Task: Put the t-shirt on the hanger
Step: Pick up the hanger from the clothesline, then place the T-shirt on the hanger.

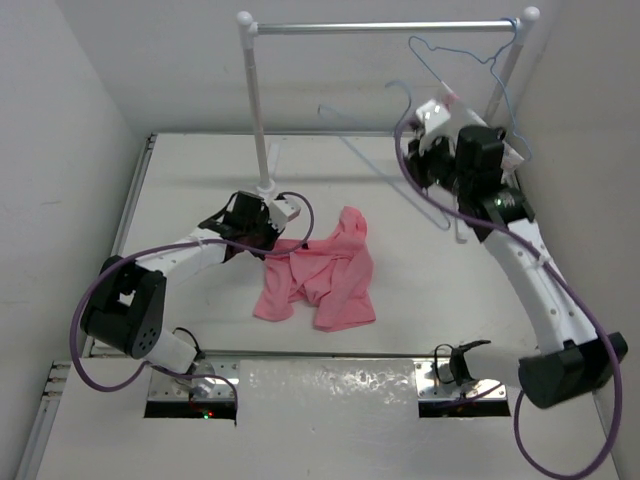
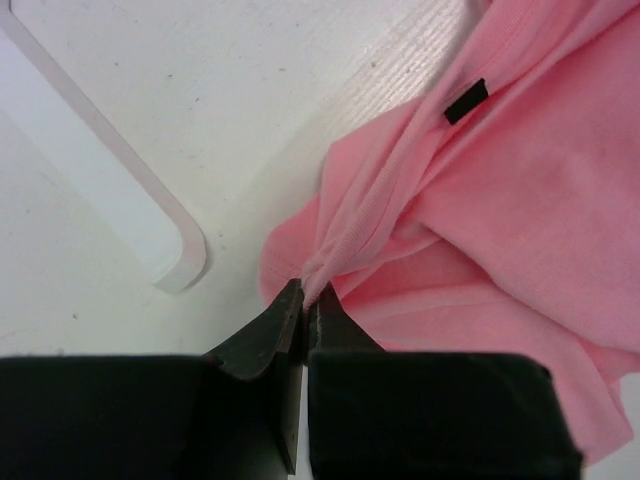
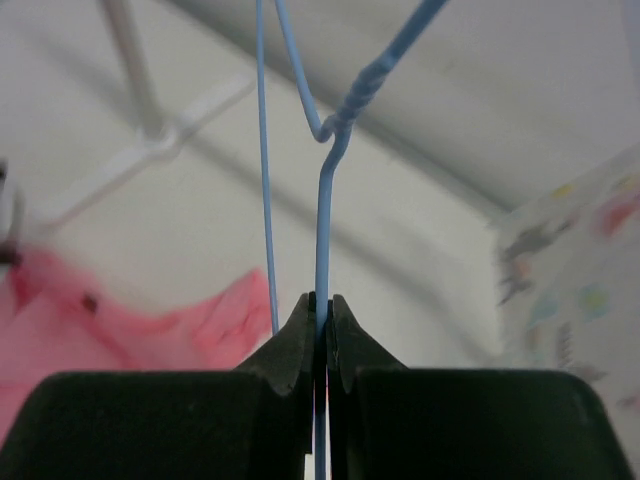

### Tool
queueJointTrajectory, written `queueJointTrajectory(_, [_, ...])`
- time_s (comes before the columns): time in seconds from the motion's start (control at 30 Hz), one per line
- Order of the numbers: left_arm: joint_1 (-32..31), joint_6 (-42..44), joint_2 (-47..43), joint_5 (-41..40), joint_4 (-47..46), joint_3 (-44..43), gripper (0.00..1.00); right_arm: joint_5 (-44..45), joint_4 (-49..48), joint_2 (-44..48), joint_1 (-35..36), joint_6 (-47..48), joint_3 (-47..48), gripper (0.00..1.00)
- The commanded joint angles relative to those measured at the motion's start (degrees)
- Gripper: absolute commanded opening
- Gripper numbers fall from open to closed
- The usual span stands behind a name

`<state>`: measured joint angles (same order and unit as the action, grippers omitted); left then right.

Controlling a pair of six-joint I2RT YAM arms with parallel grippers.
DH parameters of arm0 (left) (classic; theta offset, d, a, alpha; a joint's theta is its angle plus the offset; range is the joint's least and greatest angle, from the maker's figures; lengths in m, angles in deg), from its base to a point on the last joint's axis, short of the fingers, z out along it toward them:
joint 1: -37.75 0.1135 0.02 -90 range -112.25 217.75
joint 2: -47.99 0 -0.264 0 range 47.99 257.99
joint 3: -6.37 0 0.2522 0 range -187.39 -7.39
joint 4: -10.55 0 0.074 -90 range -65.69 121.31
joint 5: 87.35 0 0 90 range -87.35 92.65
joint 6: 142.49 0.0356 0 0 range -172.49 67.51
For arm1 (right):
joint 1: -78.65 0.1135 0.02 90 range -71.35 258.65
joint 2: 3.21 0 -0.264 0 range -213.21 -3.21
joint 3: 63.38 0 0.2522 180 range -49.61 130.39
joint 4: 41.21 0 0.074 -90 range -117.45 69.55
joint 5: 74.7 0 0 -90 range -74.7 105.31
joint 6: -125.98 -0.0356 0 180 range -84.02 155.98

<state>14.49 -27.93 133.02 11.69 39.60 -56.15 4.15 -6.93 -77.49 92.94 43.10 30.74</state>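
Note:
The salmon-pink t-shirt (image 1: 325, 275) lies crumpled on the white table in the middle of the top view. My left gripper (image 1: 284, 234) is at the shirt's left upper edge. In the left wrist view it (image 2: 303, 296) is shut on a bunched fold of the t-shirt (image 2: 480, 230), near a small black tag. My right gripper (image 3: 322, 305) is raised at the back right and shut on the thin blue wire of the hanger (image 3: 322, 220). The hanger's long wire (image 1: 385, 175) slants down to the left of the right wrist, above the table.
A white clothes rack stands at the back, with its upright pole (image 1: 255, 100) and top rail (image 1: 390, 26); its flat foot (image 2: 120, 190) lies close to my left gripper. A white cloth with a pastel print (image 3: 575, 260) hangs right of the right gripper. White walls enclose the table.

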Motion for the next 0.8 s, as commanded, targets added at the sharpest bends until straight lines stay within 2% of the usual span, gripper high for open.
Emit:
queueJointTrajectory(0.0, [1.8, -3.5, -2.3, 1.9, -1.9, -2.7, 0.0, -5.1, -5.9, 8.9, 3.2, 0.0, -14.6, 0.0])
queueJointTrajectory(0.07, [2.3, -4.6, -2.5, 1.5, -1.1, -4.0, 0.0, -2.0, -8.6, 11.3, 5.2, -0.1, -22.3, 0.0])
queueJointTrajectory(0.17, [2.6, -4.5, -2.2, 1.0, 0.1, -5.6, 0.0, -1.7, -8.2, 13.8, 6.7, -1.3, -28.0, 0.0])
queueJointTrajectory(0.37, [2.6, -3.8, 0.9, 0.5, 1.4, -8.5, 0.0, -5.2, -4.9, 15.7, 14.1, -0.4, -34.7, 0.0])
queueJointTrajectory(0.77, [2.6, -3.2, 5.4, -2.4, 1.8, -11.5, 0.0, -2.3, -3.8, 18.3, 16.6, 0.0, -35.7, 0.0])
